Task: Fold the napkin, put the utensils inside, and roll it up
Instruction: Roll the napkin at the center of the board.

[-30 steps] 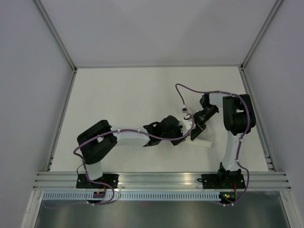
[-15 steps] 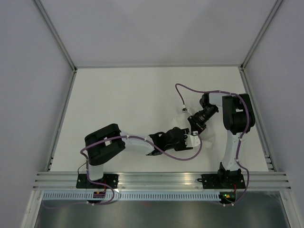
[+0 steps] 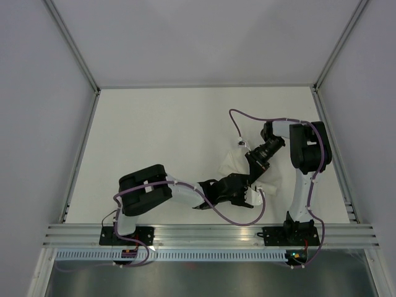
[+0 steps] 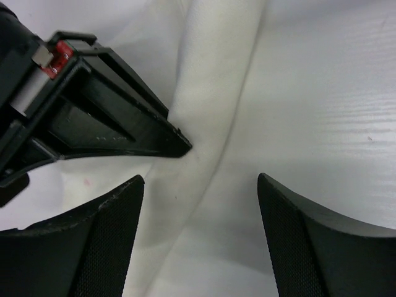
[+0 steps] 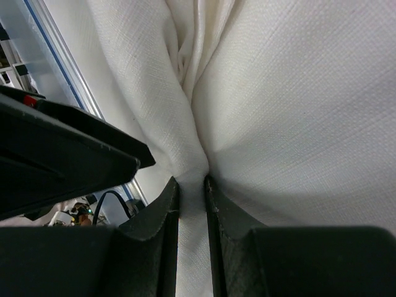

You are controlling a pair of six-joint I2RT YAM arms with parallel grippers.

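The white napkin (image 3: 231,164) is bunched at the table's right middle, with another part (image 3: 270,183) lying nearer the right arm's base. My right gripper (image 3: 253,168) is shut on a gathered fold of the napkin (image 5: 204,111), the cloth pinched between its fingers (image 5: 162,216). My left gripper (image 3: 250,197) hovers just in front of it, close over the napkin (image 4: 210,93), jaws wide open with nothing between them (image 4: 198,180). Each wrist view shows the other gripper's black finger at the left. The utensils are out of view.
The white table (image 3: 161,130) is enclosed by grey side walls and metal posts. An aluminium rail (image 3: 210,234) runs along the near edge by the arm bases. A purple cable (image 3: 238,120) loops above the right wrist; another hangs under the left forearm.
My left gripper has opened, letting go of the napkin, and drawn back toward the near edge. More cloth now shows left of my right gripper, which stays shut on it.
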